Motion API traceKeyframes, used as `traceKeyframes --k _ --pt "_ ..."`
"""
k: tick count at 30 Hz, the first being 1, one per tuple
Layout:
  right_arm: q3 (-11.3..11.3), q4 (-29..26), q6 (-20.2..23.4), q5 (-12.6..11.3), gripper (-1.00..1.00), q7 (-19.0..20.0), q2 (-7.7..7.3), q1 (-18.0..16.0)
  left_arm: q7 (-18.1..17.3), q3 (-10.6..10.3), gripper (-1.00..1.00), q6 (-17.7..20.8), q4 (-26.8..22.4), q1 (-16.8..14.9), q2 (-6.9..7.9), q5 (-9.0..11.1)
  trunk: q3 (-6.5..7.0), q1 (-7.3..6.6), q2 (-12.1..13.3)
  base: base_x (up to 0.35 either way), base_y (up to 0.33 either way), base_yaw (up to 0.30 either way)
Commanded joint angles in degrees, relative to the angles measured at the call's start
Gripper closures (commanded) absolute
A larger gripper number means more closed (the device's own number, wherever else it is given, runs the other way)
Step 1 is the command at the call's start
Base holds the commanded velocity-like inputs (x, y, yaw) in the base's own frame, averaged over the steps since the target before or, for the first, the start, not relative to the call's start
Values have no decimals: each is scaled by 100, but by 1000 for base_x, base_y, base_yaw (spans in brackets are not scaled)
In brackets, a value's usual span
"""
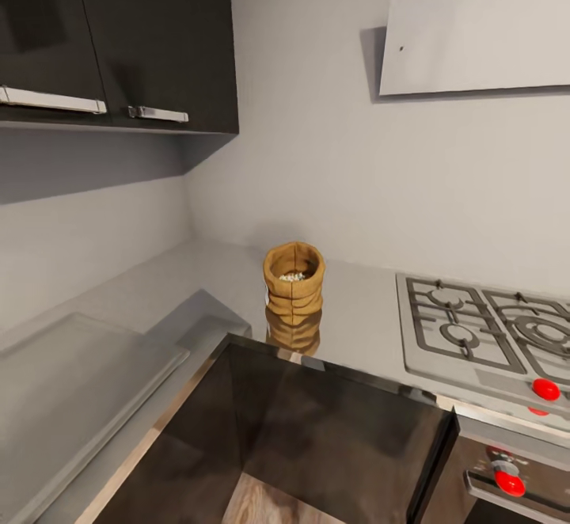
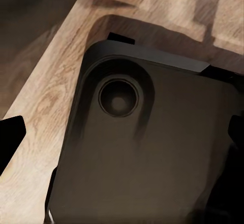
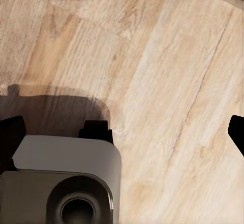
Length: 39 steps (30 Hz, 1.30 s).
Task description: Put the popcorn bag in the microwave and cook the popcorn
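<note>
A popcorn bag (image 1: 294,282) stands upright on the glossy grey countertop (image 1: 360,326) in the inner corner of an L-shaped kitchen run, near the counter's front edge, its reflection pooling on the slab just below it. A steel gas hob (image 1: 475,330) with red knobs lies to the bag's right, apart from it, and a pale flat panel (image 1: 75,370) sits on the counter's left wing. Dark wall cabinets (image 1: 119,41) hang above to the left; a pale range hood (image 1: 475,29) hangs over the hob.

The bag lies straight ahead of the head camera, roughly centred, so neither arm looks clearly nearer by this view. Its long axis is vertical, with the open mouth facing up. Both wrist cameras look down at wooden floor (image 3: 168,82) and the robot's own base (image 2: 147,148), which suggests the arms hang low, well away from the counter. In each wrist view dark finger tips show at opposite edges of the picture, set wide apart with nothing between them: the left gripper (image 2: 124,135) and the right gripper (image 3: 122,132) both appear spread and unladen.

The bag is a small golden-brown crumpled sack with a rolled rim and pale kernels visible inside. The reach likely calls for raising an arm first.
</note>
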Motion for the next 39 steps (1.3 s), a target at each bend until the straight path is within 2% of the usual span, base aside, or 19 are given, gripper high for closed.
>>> traceKeyframes --k 1,10,21,37,39 --pt "-36 18 -34 59 -100 -11 -1 -7 -2 43 -100 -8 -6 1 -2 -11 13 -23 38 0 0 0" --pt "-29 18 -35 59 -100 9 -1 -7 2 37 -100 -51 -7 1 -7 -8 31 -45 79 0 0 0" --pt "-29 18 -27 59 -100 -18 -4 -7 2 35 -100 -44 1 1 -9 137 229 -286 520 0 0 0" --pt "-26 18 -27 60 -100 6 -1 -7 4 37 -100 -43 2 1 -10 147 516 -638 1161 0 0 0" --pt "-29 18 -28 60 -100 6 -1 -7 8 37 -100 -42 2 1 -2 153 516 -638 1161 0 0 0"
